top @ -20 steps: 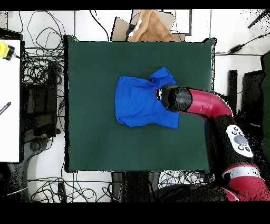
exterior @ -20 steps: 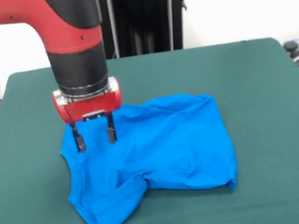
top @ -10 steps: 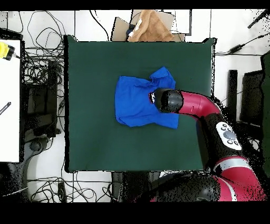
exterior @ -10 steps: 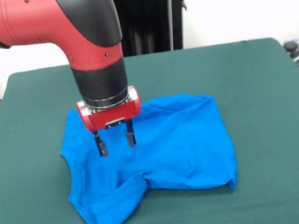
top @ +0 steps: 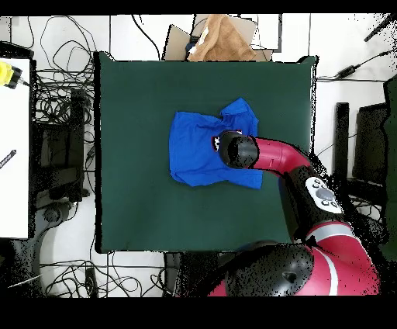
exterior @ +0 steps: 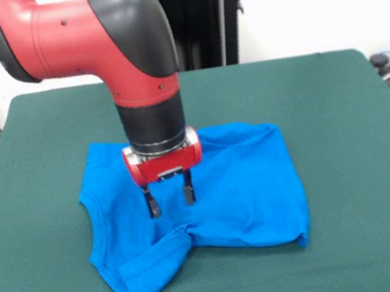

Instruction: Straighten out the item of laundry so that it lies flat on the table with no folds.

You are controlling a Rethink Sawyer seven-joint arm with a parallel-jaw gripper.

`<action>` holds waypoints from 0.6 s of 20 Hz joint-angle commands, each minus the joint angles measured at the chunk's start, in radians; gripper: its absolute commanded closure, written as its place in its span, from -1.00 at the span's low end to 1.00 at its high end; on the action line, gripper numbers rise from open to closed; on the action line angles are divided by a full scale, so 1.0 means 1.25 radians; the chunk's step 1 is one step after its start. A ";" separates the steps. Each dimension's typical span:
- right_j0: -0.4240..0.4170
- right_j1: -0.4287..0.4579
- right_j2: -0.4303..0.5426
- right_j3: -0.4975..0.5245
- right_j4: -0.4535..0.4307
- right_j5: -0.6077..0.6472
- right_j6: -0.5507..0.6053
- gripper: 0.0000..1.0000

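T-shirt (exterior: 215, 187) rumpled mid-table (exterior: 333, 97) — claw (exterior: 168, 199) open above it.

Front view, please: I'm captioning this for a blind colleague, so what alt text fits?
A red and black robot arm's open pincer hangs over the middle of a rumpled bright blue cloth T-shirt, which lies on a dark green felt-covered table. The shirt is not flat: one sleeve near the picture's bottom left is folded and creased.

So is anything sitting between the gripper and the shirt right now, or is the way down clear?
Nothing visible is in the way. The open gripper hangs directly over the blue shirt, just above the fold at the sleeve, with only bare cloth under it. The green table around the shirt holds nothing else.
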 commanded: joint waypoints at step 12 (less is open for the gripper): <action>0.033 0.075 -0.012 0.057 0.022 -0.145 0.192 -1.00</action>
